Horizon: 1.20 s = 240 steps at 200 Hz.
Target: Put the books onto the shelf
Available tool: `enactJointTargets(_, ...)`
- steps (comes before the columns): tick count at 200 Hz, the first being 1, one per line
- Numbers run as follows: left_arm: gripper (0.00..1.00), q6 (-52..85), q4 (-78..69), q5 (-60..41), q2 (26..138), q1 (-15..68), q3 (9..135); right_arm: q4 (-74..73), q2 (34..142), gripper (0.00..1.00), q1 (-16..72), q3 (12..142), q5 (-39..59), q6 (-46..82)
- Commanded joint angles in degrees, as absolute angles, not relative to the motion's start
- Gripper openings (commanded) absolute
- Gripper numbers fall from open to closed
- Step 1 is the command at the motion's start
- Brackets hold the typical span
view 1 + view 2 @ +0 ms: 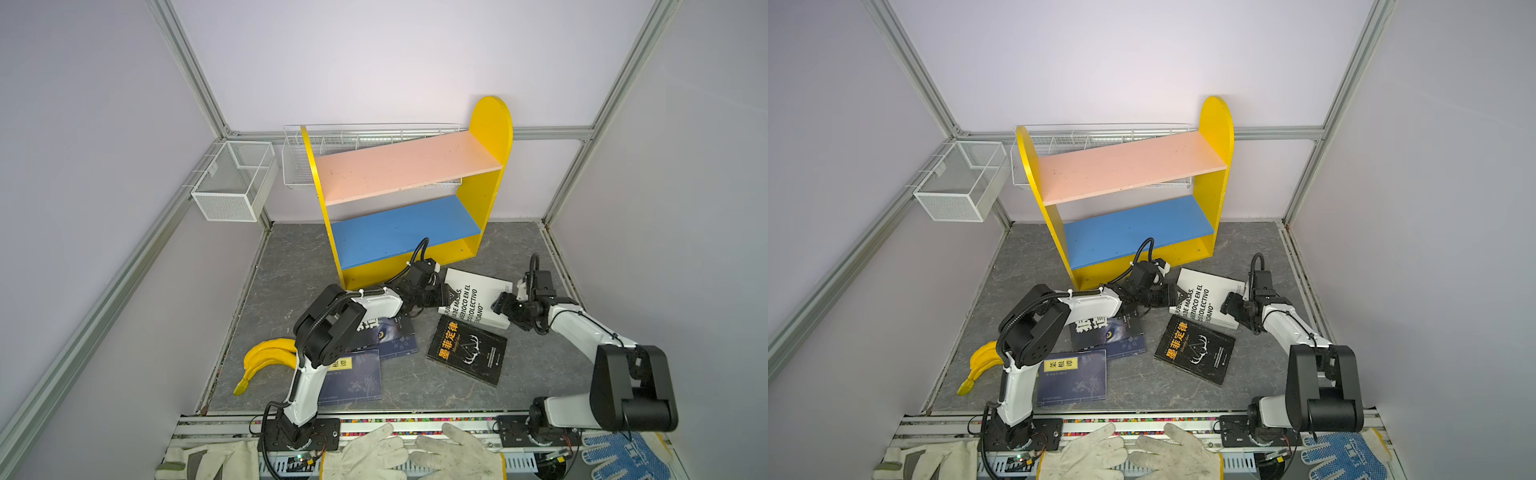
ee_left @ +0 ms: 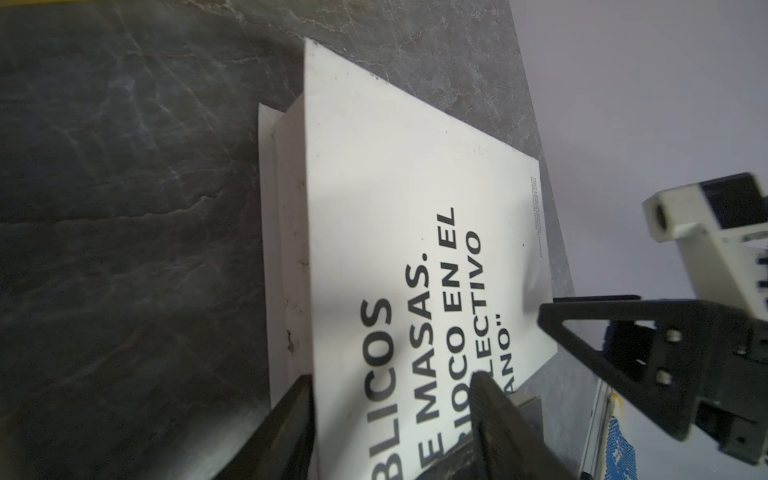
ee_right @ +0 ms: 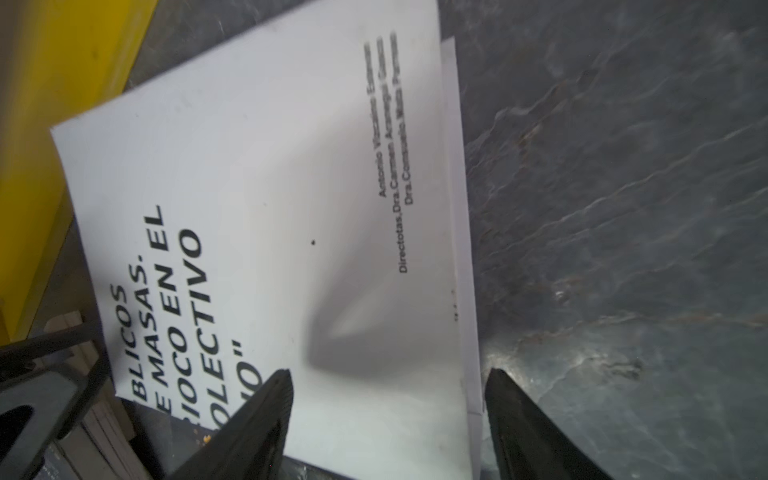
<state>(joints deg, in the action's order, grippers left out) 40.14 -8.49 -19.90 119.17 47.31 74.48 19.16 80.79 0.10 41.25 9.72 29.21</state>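
1. At far left of the table [image 1: 409,388]: bananas [image 1: 266,358], lying flat, their right end hidden behind the left arm.
2. Navy book with yellow label [image 1: 358,380] lies flat. Behind it is a navy book with an eye on its cover [image 1: 392,334], partly under the left arm.
3. Shelf [image 1: 487,199] stands upright at the back, pink board above blue.
4. Left gripper [image 1: 448,296] sits low at the left edge of the white book [image 1: 484,291]. Jaws apart: one finger beside the thick page edge, one over the cover (contact not discernible).
5. White book lies on the table just in front of the shelf's base.
6. Black book [image 1: 467,350] lies flat, just beside the white book's near edge.
7. Right gripper [image 1: 500,305] is at the white book's right edge, jaws apart and straddling that edge.
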Motion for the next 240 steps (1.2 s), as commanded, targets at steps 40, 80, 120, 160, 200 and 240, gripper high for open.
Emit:
enactJointTargets(40, 0.38, 41.13, -12.19, -23.46, 118.55, 48.34, 76.47, 11.56, 81.55, 0.70, 0.13, 39.79, 18.99, 30.61)
enactJointTargets(80, 0.08, 41.41, -13.19, -24.47, 116.41, 48.62, 76.73, 10.15, 81.24, 0.68, 0.09, 40.08, 21.07, 30.32)
enactJointTargets(120, 0.00, 41.22, -13.81, -24.32, 112.13, 48.69, 75.18, 9.71, 79.94, 0.68, 0.11, 40.08, 22.52, 29.53)
enactJointTargets(160, 0.00, 39.00, -11.37, -22.09, 104.61, 48.71, 73.39, 6.65, 75.60, 0.68, 0.77, 40.86, 28.55, 31.53)
enactJointTargets(200, 0.00, 34.55, -4.60, -17.39, 97.04, 48.69, 73.37, 8.53, 70.93, 0.69, 5.88, 48.52, 26.04, 32.47)
enactJointTargets(240, 0.00, 30.43, 2.35, -9.72, 91.50, 47.25, 73.67, 5.22, 75.65, 0.69, 9.33, 57.90, 26.08, 34.66)
